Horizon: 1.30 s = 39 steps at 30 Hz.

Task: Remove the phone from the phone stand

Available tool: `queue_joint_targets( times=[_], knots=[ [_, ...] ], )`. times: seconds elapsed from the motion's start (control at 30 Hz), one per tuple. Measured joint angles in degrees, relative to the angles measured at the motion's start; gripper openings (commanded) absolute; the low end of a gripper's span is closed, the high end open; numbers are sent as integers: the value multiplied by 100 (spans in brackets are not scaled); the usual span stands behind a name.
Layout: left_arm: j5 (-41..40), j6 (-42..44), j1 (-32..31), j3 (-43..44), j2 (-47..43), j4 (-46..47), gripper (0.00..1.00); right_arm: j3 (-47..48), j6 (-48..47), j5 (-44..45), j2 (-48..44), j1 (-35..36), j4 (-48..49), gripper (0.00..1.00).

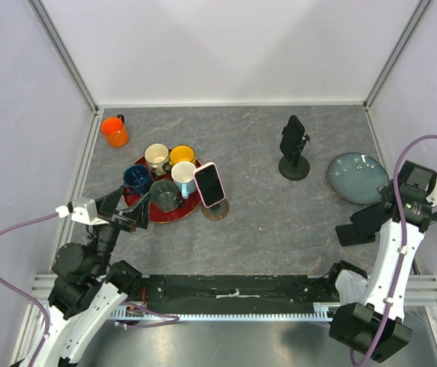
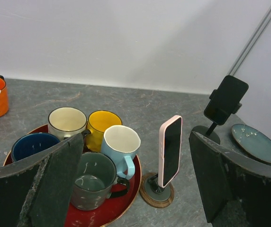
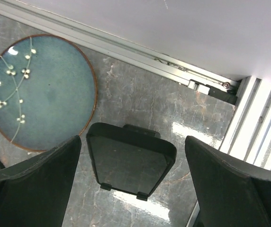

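A phone in a pink case (image 1: 209, 184) stands upright on a small round stand with a wooden base (image 1: 215, 209), just right of the red tray (image 1: 174, 215). It also shows in the left wrist view (image 2: 170, 151), on its stand (image 2: 157, 192). My left gripper (image 1: 136, 211) is open and empty, at the tray's near left and well short of the phone; in its wrist view (image 2: 136, 142) the jaws frame the mugs and the phone. A black phone (image 1: 292, 135) sits on a black stand (image 1: 294, 170) at the back. My right gripper (image 1: 370, 218) is open and empty above a black tilted slab (image 3: 128, 161).
The tray holds several mugs: cream (image 1: 156, 157), yellow (image 1: 182, 156), light blue (image 1: 183, 175), dark blue (image 1: 136, 178) and grey (image 1: 164, 194). An orange mug (image 1: 114, 131) stands at the back left. A blue plate (image 1: 358, 177) lies at the right. Walls enclose the table.
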Motion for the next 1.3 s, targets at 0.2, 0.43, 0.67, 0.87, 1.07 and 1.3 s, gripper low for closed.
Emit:
queue_joint_targets(
  times=[0.2,0.43,0.67,0.87,1.07,1.3],
  knots=[
    [4,0,0,0,0,-2,99,-409,-109,22,-162,0,273,98],
    [9,0,0,0,0,-4,99,-776,-210,-114,-304,0,634,98],
    [15,0,0,0,0,-4,99,-986,-205,-109,-302,0,793,98],
    [83,0,0,0,0,-4,99,-951,-87,15,-299,0,844,98],
    [116,0,0,0,0,-4,99,-708,76,120,-195,2,848,98],
    [120,0,0,0,15,-4,99,-577,323,614,2,409,752,98]
  ],
)
